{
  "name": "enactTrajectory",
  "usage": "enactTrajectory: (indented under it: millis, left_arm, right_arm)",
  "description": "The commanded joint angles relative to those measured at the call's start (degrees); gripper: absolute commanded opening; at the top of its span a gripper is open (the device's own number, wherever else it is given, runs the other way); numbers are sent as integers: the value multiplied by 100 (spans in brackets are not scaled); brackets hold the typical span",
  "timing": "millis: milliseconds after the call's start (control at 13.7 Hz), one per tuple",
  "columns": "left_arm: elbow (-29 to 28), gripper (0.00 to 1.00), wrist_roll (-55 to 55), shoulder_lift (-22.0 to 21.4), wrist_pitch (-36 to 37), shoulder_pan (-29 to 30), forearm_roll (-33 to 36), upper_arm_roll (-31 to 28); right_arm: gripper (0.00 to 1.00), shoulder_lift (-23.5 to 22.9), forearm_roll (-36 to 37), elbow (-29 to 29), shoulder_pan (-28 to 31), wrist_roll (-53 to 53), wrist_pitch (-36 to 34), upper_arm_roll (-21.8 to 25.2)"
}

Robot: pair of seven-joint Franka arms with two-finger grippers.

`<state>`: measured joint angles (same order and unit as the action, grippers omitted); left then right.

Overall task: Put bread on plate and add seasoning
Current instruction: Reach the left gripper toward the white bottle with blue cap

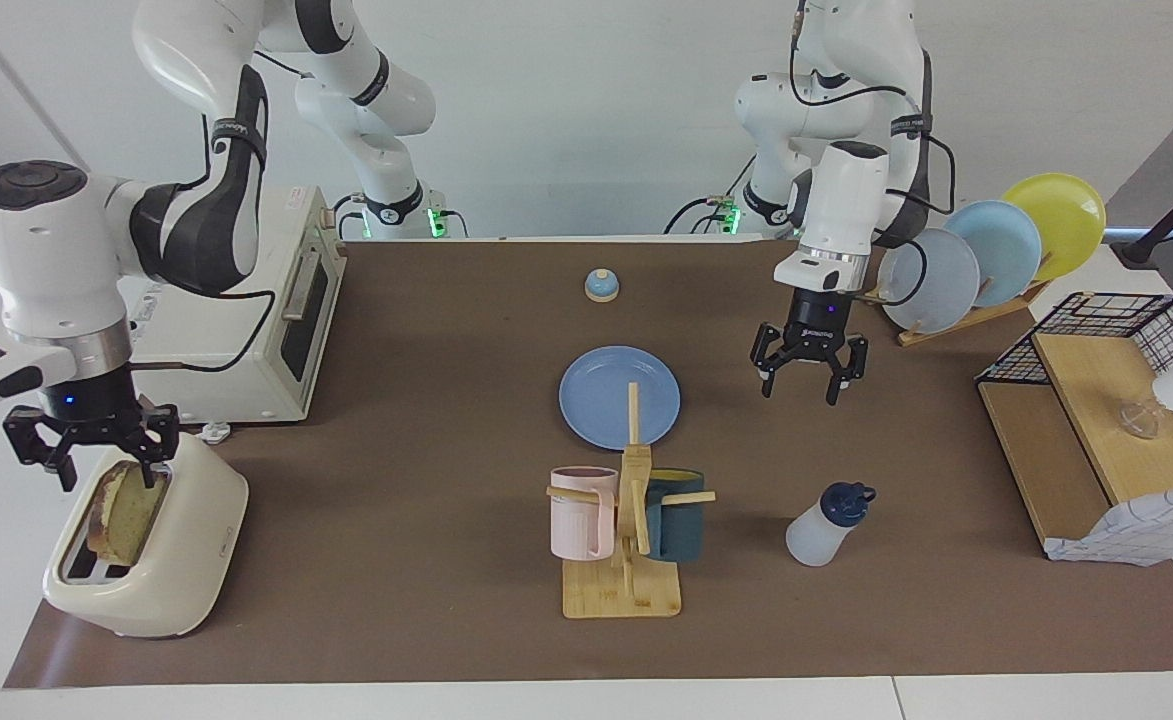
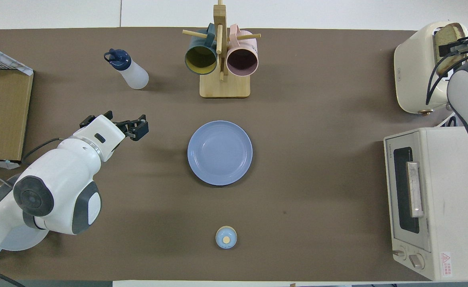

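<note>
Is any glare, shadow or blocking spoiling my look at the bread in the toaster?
Facing view: even light, no glare; the bread shows plainly in the toaster, with the right gripper at its top. Overhead view: the right arm and its cable cover part of the bread at the frame's edge. Shadows are soft, as beside the seasoning.

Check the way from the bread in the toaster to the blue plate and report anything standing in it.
Nothing visible: only bare mat lies between the toaster holding the bread and the plate.
</note>
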<state>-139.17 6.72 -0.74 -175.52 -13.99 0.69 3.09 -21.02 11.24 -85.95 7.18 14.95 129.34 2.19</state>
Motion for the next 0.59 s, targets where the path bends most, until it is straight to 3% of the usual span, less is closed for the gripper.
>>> enactTrajectory:
  millis: [0, 73, 146, 439, 512]
  left_arm:
    - [48, 100, 102, 425, -543, 19, 72, -37]
    - [135, 100, 102, 530, -588, 19, 37, -54]
    - [266, 100, 102, 670, -589, 19, 37, -63]
    - [777, 100, 93, 1145, -589, -16, 37, -151]
    - [891, 100, 93, 1251, -589, -60, 37, -255]
  right_arm:
    - [70, 98, 62, -185, 65, 79, 144, -43]
    - [69, 98, 62, -185, 65, 79, 144, -43]
    - [59, 98, 71, -185, 65, 87, 144, -43]
    - [0, 98, 97, -133, 73, 472, 109, -35]
    - [0, 98, 106, -106, 82, 561, 82, -26]
